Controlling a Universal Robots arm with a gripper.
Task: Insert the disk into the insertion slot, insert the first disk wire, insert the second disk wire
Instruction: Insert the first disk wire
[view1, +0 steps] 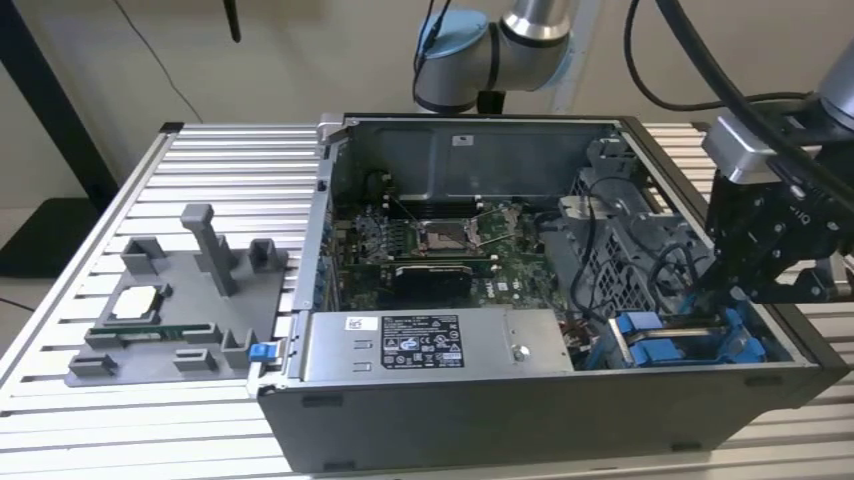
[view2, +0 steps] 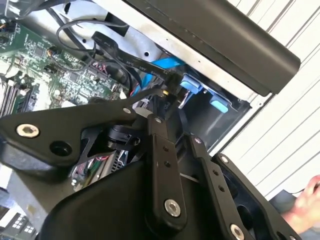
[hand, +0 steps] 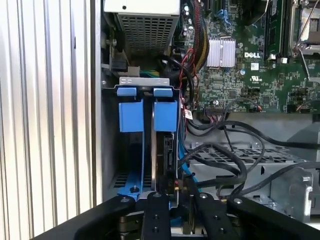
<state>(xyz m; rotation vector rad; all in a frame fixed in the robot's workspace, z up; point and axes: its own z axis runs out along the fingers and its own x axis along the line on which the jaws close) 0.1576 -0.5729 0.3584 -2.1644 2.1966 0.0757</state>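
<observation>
Surface: a slatted metal table (view1: 227, 160) carries your open computer case (view1: 534, 420). A grey fixture tray (view1: 174, 300) sits toward 9 o'clock in the exterior view.
Case interior: you see the motherboard (view1: 427, 250) near the centre. The labelled power-supply box (view1: 420, 345) lies along the 6 o'clock wall.
Slot: the insertion slot (view1: 661, 350), with its bright blue rails, occupies the case corner toward 4 o'clock in the exterior view.
Disk: the disk (hand: 164, 155) stands on edge inside that slot. Its blue carrier tab is at the far end from your wrist, and a second blue-railed bay (hand: 131, 117) is just beside it.
Gripper: your gripper (view1: 711, 300) reaches down into the 4 o'clock corner, at the disk's near end (hand: 173, 192).
Fingers: the fingers (hand: 155, 215) are drawn nearly together, pinching a small black wire connector (view2: 169, 82) at their tips.
Seating: you cannot tell whether the connector is fully home in the disk.
Wires: a blue flat cable (view2: 162, 65) runs just beside the connector. Black cable loops (hand: 225, 155) lie over the perforated cage (hand: 260, 155).
</observation>
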